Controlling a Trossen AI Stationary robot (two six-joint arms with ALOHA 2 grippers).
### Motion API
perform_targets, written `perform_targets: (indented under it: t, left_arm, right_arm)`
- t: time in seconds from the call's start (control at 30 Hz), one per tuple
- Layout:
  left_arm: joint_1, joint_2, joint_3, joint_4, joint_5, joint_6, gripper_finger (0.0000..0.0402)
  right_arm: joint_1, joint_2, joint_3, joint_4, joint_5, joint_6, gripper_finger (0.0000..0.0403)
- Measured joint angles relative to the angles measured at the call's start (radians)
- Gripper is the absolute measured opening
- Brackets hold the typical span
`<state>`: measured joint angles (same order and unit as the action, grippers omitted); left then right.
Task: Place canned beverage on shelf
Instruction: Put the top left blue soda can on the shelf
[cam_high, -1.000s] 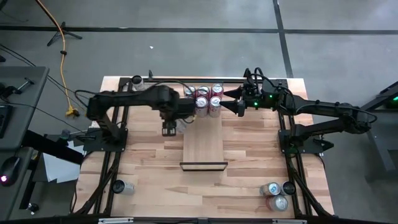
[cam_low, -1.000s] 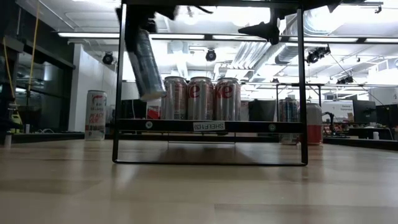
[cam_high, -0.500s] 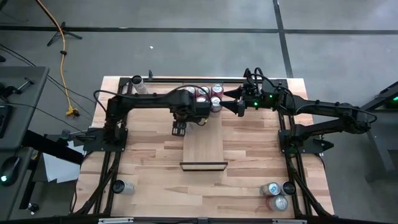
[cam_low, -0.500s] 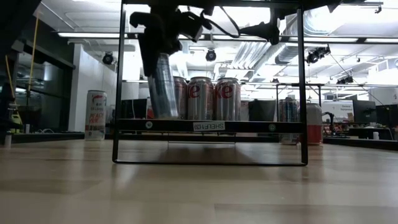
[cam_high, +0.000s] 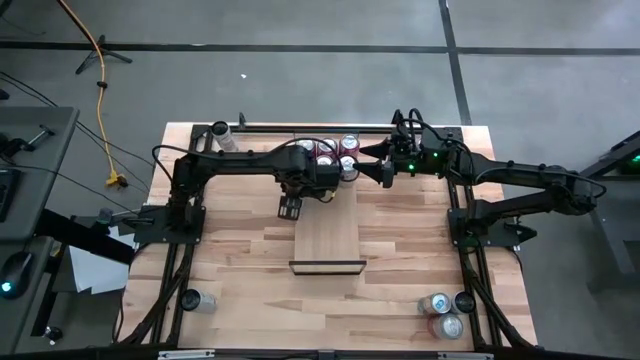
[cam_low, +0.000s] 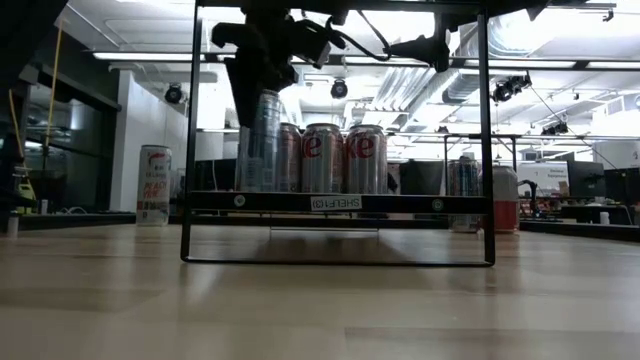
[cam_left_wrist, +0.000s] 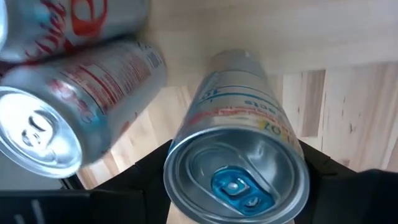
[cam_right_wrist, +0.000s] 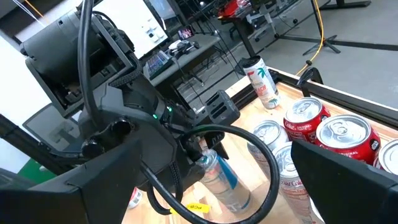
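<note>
Left end effector closed around a slim silver can, gripped near the top. Low view: can upright, base at the shelf, just beside the row of three cans standing there. Left wrist view: blue pull tab on the can lid, dark fingers hugging both sides, a neighbouring silver-and-red can close by. High view: held can hidden under the left arm, only the light wood panel with its dark end strip visible, plus can tops at its far end.

Right end effector hovering just beside those cans, fingers parted, empty. Right wrist view: red cans near, a white can at the table edge.

Loose cans at both near corners, one left, a cluster right.
</note>
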<state>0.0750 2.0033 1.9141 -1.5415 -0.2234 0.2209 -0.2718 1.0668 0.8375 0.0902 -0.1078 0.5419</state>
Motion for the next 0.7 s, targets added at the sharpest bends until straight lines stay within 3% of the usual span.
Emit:
perform_targets:
  t: [0.4,0.7]
  left_arm:
    - [-0.001,0.000,0.000,0.131,0.000,-0.033,0.0202]
    - [-0.001,0.000,0.000,0.061,0.000,-0.035,0.0202]
  right_arm:
    - [0.000,0.000,0.000,0.000,0.000,0.000,0.0397]
    - [0.000,0.000,0.000,0.000,0.000,0.000,0.0397]
